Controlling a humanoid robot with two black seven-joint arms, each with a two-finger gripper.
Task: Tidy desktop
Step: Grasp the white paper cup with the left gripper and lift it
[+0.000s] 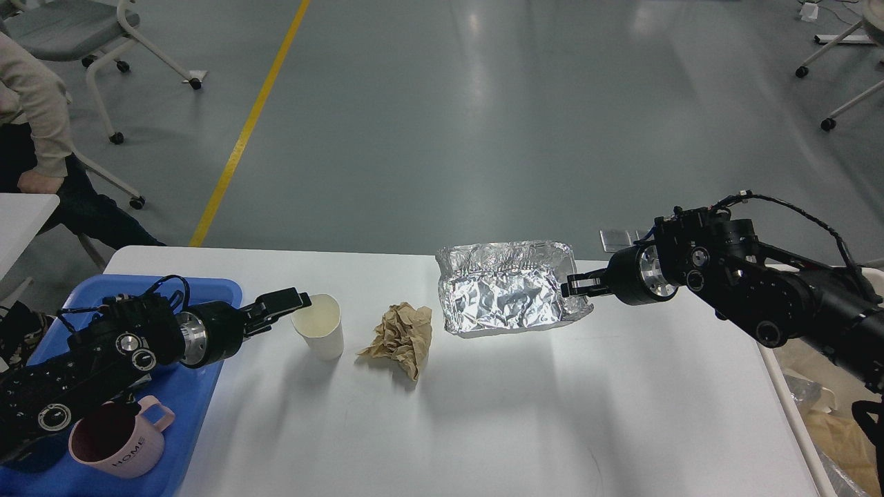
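Both arms reach inward; left pincer (298, 304) beside cup (319, 325).

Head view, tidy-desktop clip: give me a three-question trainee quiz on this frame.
1. True or false: the pink mug stands on the blue tray.
2. What lies between the paper cup and the foil container on the desktop?
3. Which gripper is at the foil container: A) left gripper B) right gripper?

Key: 1 true; 2 the crumpled brown paper; 3 B.
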